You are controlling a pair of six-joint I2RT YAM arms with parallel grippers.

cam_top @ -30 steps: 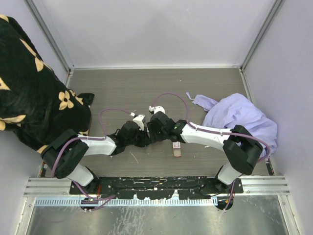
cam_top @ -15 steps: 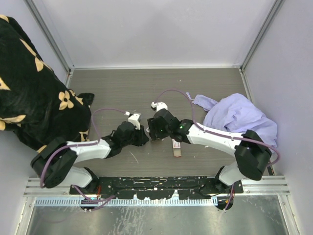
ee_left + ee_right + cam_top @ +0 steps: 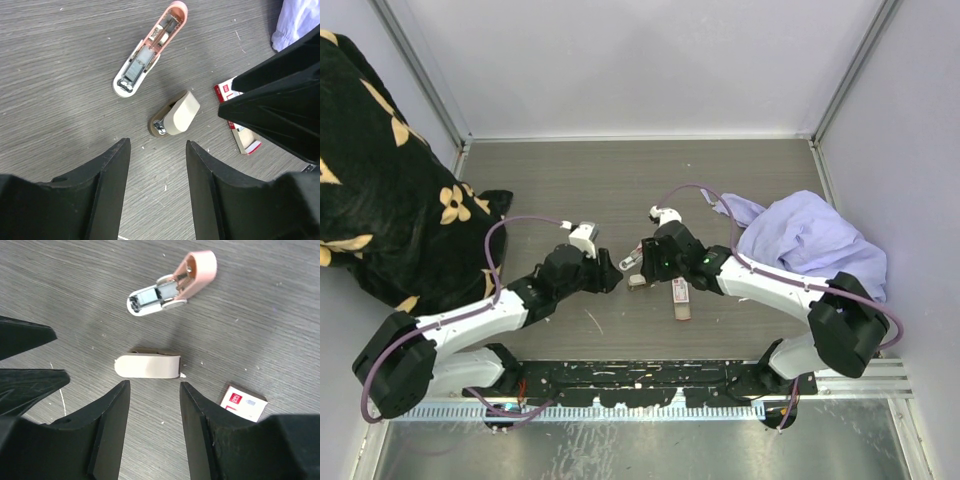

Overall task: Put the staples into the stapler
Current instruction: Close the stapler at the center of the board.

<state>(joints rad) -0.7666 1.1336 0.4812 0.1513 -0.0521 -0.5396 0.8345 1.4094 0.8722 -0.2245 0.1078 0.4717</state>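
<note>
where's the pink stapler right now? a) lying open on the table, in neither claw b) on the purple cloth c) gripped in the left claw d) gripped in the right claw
a: the pink stapler lies opened on the table, clear of the left claw and the right claw.

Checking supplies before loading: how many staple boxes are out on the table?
1. The staples box lies flat on the table beside the beige block, not touching it. Others may be hidden from view.
</note>
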